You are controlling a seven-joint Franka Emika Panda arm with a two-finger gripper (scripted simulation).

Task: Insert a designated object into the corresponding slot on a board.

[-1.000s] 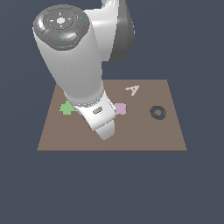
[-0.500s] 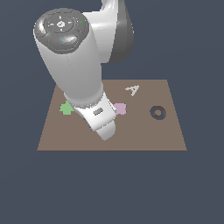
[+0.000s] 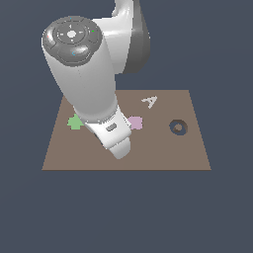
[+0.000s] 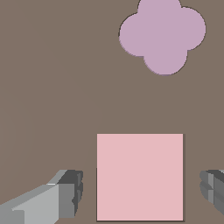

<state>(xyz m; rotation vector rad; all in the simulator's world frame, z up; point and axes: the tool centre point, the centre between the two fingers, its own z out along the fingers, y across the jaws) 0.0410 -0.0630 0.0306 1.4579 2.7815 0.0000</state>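
Note:
In the wrist view the light pink square tile (image 4: 140, 177) lies flat on the brown board (image 4: 48, 87). My gripper (image 4: 142, 190) is open above it. One finger (image 4: 70, 192) stands on either side of the tile, and neither touches it. In the exterior view the arm's hand (image 3: 116, 138) hangs low over the board (image 3: 163, 153) and hides the tile and the fingers. The white letter "A" (image 3: 149, 101) marks the board's far side. The diamond-shaped slot does not show in either view.
A mauve lobed piece (image 3: 135, 122) lies just beyond the hand and also shows in the wrist view (image 4: 162, 35). A green cross-shaped piece (image 3: 74, 122) lies at the exterior view's left. A dark round ring (image 3: 178, 127) lies at its right.
The arm has sunk slightly toward the board. The pieces on the board have not moved.

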